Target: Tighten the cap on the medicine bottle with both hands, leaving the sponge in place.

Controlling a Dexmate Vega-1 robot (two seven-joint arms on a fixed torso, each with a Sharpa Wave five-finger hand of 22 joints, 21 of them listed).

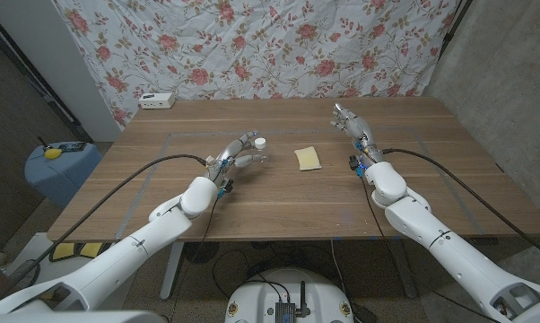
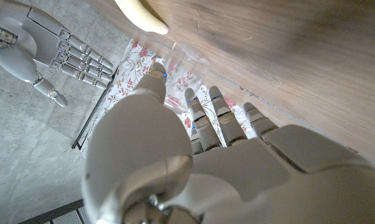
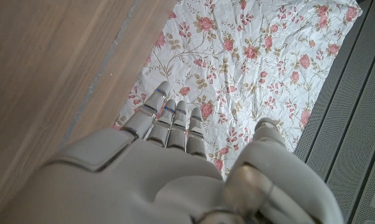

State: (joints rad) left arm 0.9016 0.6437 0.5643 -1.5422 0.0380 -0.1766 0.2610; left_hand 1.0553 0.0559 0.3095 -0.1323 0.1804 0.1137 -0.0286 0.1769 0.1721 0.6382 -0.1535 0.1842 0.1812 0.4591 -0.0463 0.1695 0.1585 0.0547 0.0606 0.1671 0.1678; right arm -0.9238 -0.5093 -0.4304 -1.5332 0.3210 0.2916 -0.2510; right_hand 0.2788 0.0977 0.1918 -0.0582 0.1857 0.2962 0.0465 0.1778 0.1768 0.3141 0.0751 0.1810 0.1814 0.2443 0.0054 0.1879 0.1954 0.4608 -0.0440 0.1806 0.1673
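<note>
Medicine bottle, clear with a white cap, sits among the fingers of the left hand, standing upright on the wooden tabletop. From where I stand the fingers are open around its body, not yet gripping it; in the left wrist view the clear bottle shows just beyond the fingertips. A yellow sponge lies flat on the tabletop just past those fingers, between the two hands and touching neither. The right hand is raised well apart from the bottle, beyond the sponge, its fingers straight, held close side by side with the thumb set off, holding nothing. A small white box rests at the far tabletop edge, against the flowered cloth.
</note>
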